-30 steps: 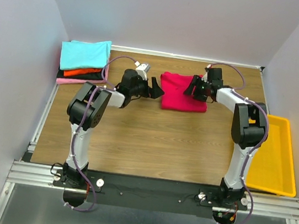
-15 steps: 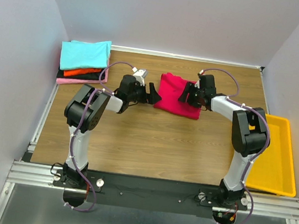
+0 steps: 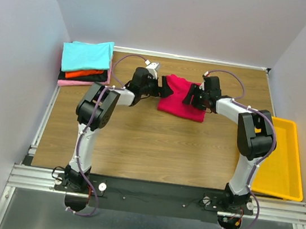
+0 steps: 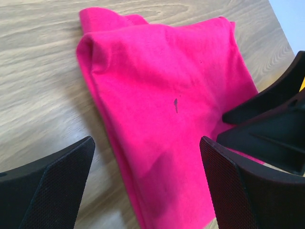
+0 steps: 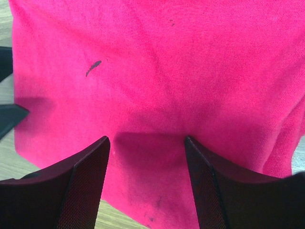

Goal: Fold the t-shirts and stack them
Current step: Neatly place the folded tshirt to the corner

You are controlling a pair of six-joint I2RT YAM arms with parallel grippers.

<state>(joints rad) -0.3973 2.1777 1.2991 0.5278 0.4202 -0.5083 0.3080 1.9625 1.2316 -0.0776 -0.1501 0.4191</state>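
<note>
Crimson t-shirt (image 3: 182, 99) lies folded at the far middle of the table (image 3: 154, 143), a gripper at each side, neither one holding it.
Left gripper (image 4: 145, 143) comes in at the shirt's left edge with jaws spread wide, one finger either side of the folded edge, nothing pinched. Right gripper (image 5: 147, 138) is low over the right side, jaws parted, flat cloth under the gap; whether its tips touch, I can't tell. The folded stack (image 3: 87, 55), cyan on top, sits well apart in the far left corner.
</note>
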